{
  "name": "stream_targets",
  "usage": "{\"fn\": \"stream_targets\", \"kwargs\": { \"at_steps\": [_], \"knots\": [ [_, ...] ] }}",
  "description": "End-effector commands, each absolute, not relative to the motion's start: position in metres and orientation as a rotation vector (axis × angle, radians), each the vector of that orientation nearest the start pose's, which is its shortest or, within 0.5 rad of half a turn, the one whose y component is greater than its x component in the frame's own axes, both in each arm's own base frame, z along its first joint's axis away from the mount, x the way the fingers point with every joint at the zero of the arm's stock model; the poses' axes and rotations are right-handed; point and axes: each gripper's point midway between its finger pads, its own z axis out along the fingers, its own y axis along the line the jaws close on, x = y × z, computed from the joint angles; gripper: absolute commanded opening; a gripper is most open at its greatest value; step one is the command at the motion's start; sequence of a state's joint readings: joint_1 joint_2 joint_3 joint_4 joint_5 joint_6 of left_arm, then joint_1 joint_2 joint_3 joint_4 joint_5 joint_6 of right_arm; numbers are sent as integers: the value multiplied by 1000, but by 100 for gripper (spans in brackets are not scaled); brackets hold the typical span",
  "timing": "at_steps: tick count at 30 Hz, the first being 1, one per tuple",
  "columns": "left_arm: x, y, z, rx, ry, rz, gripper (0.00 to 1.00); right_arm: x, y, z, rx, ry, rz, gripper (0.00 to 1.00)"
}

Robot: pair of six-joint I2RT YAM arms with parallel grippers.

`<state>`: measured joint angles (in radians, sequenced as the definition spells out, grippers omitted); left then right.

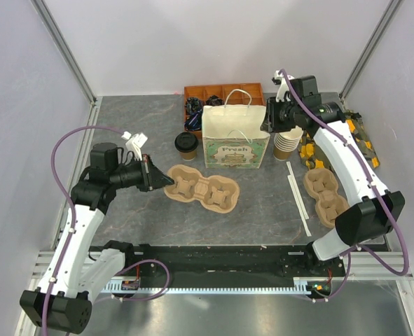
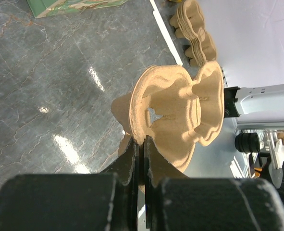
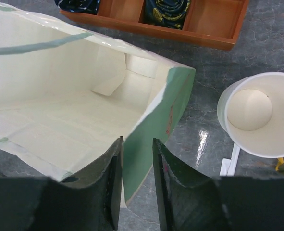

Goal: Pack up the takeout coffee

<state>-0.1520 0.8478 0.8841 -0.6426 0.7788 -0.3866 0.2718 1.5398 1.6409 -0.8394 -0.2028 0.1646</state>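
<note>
The takeout coffee (image 1: 186,145), a tan cup with a black lid, stands left of the white and green paper bag (image 1: 235,136); neither wrist view shows it. My left gripper (image 1: 161,180) is shut on the left rim of a brown pulp cup tray (image 1: 201,187). The left wrist view shows the jaws (image 2: 142,139) pinching the tray (image 2: 180,110). My right gripper (image 1: 266,122) is at the bag's top right edge. In the right wrist view it (image 3: 137,142) is slightly open, straddling the green side wall of the open, empty bag (image 3: 60,110).
A stack of lidless cream cups (image 1: 286,143) stands right of the bag, also in the right wrist view (image 3: 257,110). A stack of pulp trays (image 1: 324,194) and white sticks (image 1: 298,196) lie at right. A wooden compartment box (image 1: 224,94) sits behind the bag.
</note>
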Motion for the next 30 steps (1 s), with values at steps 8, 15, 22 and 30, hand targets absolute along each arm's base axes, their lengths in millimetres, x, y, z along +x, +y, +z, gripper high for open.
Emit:
{"fn": "stream_targets", "kwargs": {
  "at_steps": [8, 15, 22, 30],
  "knots": [
    [192, -163, 288, 410, 2030, -1084, 2, 377, 157, 301, -423, 2231, 462, 0],
    [171, -159, 353, 752, 1774, -915, 2, 343, 151, 342, -744, 2060, 402, 0],
    [123, -153, 391, 1118, 1522, -745, 3, 312, 169, 353, -1056, 1897, 431, 0],
    [128, -146, 444, 1219, 1353, -551, 3, 281, 212, 349, -1327, 1772, 436, 0]
  ]
}}
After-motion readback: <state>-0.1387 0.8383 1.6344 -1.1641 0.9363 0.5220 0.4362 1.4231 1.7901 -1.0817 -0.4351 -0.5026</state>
